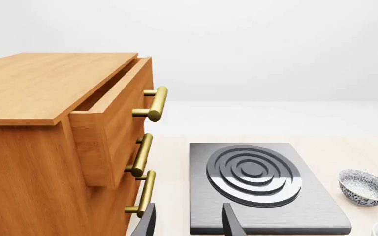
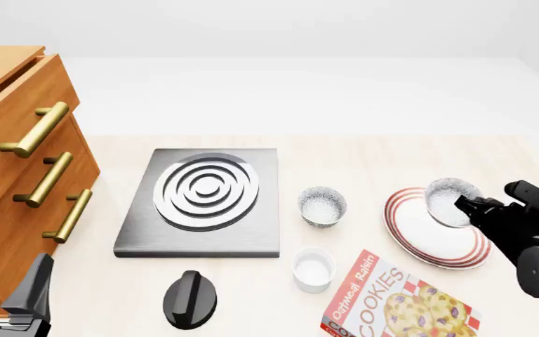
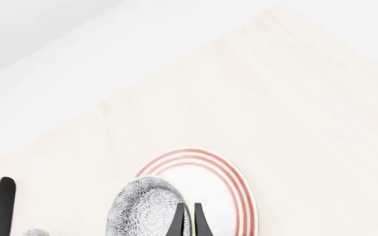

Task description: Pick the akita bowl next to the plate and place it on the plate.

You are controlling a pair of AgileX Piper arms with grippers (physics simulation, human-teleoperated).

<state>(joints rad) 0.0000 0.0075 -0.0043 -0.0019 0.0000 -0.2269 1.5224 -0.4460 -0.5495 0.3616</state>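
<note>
The plate (image 2: 429, 235), white with red rings, lies at the table's right. My right gripper (image 2: 466, 206) is shut on the rim of a speckled akita bowl (image 2: 449, 200), holding it tilted over the plate's far edge. The right wrist view shows this bowl (image 3: 146, 209) on its side between the closed fingers (image 3: 179, 221), with the plate (image 3: 222, 187) behind it. A second, similar bowl (image 2: 322, 206) stands on the table left of the plate, also seen as a bowl (image 1: 364, 187) in the left wrist view. My left gripper (image 2: 8, 291) hangs open and empty at the near left.
A grey stove plate (image 2: 204, 200) lies mid-table. A wooden drawer cabinet (image 2: 12, 161) with brass handles fills the left, its top drawer (image 1: 113, 118) ajar. Near the front are a white cup (image 2: 313, 269), a black knob (image 2: 191, 298) and a cookie box (image 2: 396, 302).
</note>
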